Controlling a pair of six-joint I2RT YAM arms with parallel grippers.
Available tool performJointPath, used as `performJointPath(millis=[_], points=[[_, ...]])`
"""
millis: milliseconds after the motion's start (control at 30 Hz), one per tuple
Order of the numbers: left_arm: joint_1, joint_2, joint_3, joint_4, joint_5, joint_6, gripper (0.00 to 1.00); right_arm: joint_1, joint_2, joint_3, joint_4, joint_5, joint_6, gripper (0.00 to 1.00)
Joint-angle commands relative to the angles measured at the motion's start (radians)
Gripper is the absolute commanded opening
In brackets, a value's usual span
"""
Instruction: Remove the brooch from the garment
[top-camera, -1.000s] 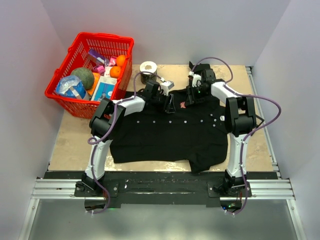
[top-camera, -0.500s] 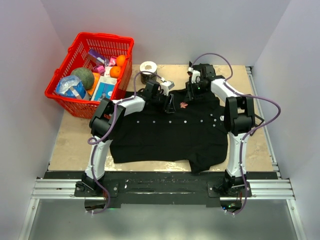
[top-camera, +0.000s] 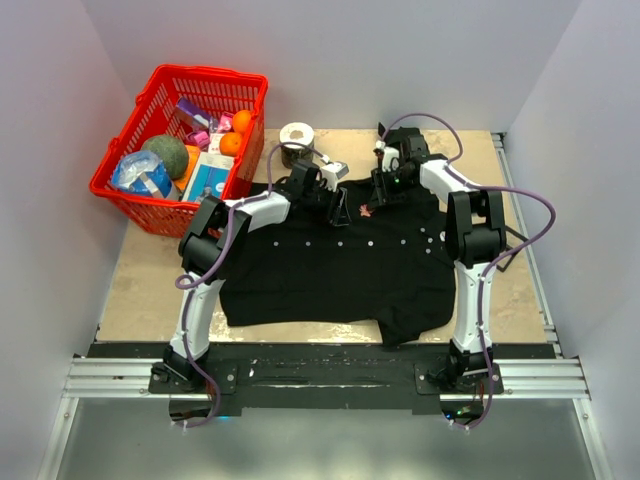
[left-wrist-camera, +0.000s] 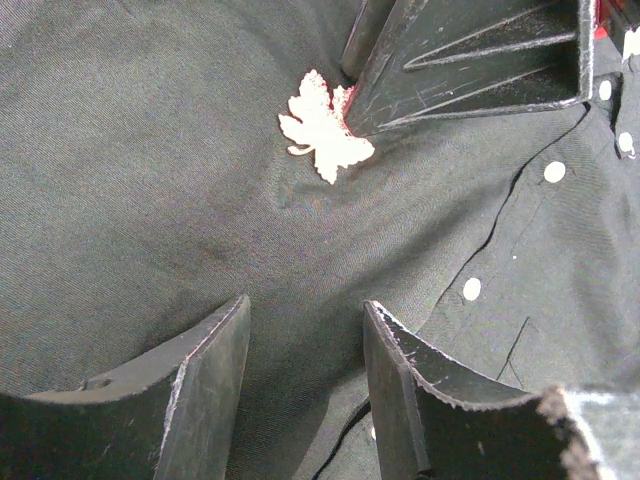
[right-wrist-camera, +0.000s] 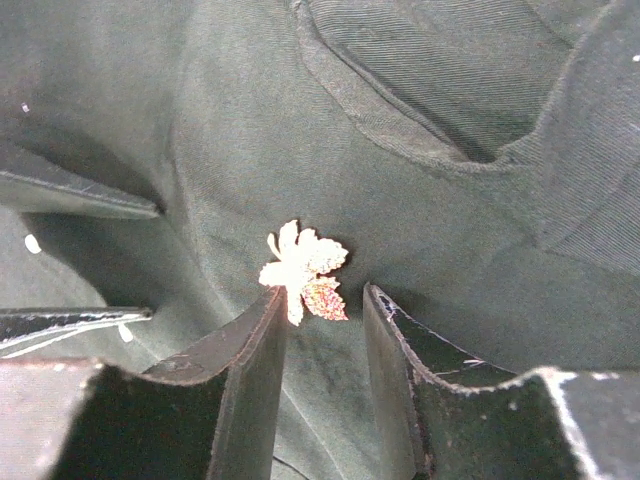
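Pink brooch at tip of spread right hand, perhaps touching; left hand spread nearby.

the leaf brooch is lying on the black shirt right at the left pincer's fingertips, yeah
Wrong arm. The brooch lies on the black shirt right at the fingertips of the right pincer, as the right wrist view shows.

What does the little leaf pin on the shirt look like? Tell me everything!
The brooch is a tiny maple-leaf shape, pale and glittery, reddish at its edges. It lies flat on the black shirt near the button row. The right fingers stand apart at one tip, one meeting its edge. The left fingers are nearby, not touching it.
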Motion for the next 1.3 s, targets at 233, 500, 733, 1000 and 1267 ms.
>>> performJointPath(millis=[233, 500, 733, 1000, 1267], points=[[0.018, 0.003, 0.022, -0.049, -0.039, 0.02, 0.54, 0.003, -0.002, 0.026, -0.059, -0.104, -0.026, 0.36], [0.023, 0.01, 0.029, -0.049, -0.036, 0.019, 0.55, 0.003, 0.01, 0.023, -0.067, -0.114, -0.015, 0.36], [0.023, 0.006, 0.024, -0.048, -0.038, 0.02, 0.54, 0.005, 0.03, 0.046, -0.048, -0.094, -0.009, 0.2], [0.027, 0.003, 0.019, -0.03, 0.022, 0.016, 0.53, 0.003, -0.033, 0.058, -0.065, -0.075, -0.069, 0.0], [0.053, -0.118, -0.065, 0.188, 0.205, 0.008, 0.53, 0.005, -0.177, -0.057, 0.056, -0.113, -0.216, 0.0]])
